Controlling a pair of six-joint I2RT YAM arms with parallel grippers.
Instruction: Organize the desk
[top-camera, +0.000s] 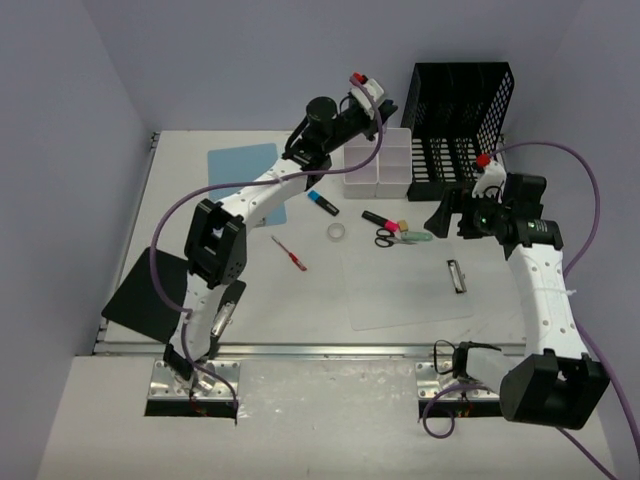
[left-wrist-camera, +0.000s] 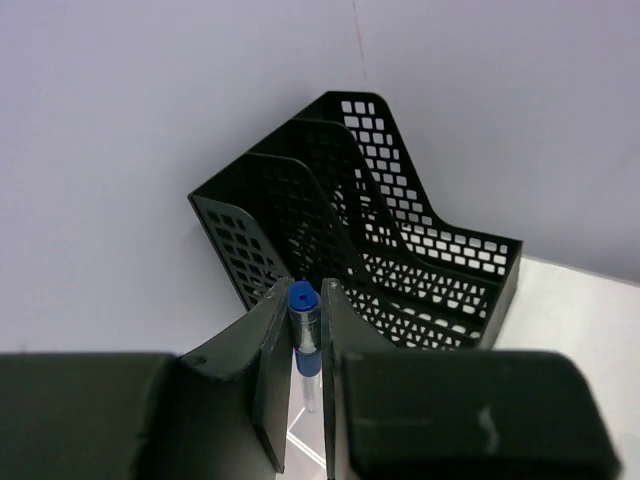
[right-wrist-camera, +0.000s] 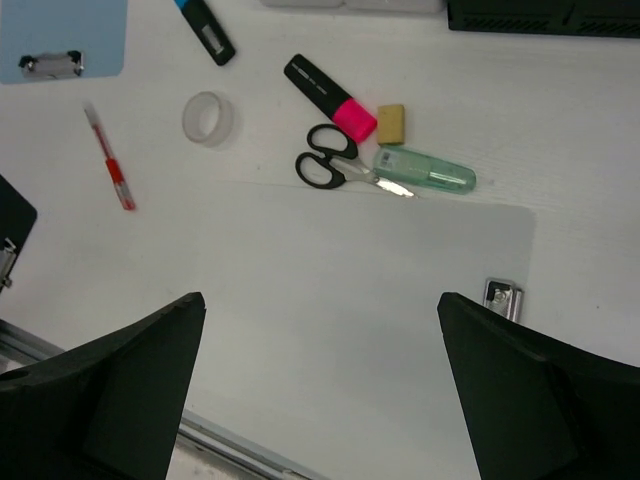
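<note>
Stowing step: left tool (left-wrist-camera: 303, 308), clamped on a blue-capped pen (left-wrist-camera: 304, 345), is raised near the white bins (top-camera: 380, 165), so lowering and release should follow; right tool (right-wrist-camera: 318, 310) gapes empty above the cluttered bench (top-camera: 300, 300).

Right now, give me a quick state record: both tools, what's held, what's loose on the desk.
left tool: shut on blue-capped pen, raised, facing black mesh file rack
right tool: open, empty, above desk
loose on desk: scissors, pink highlighter, eraser, tape roll, red pen
task status: unfinished, items scattered
</note>
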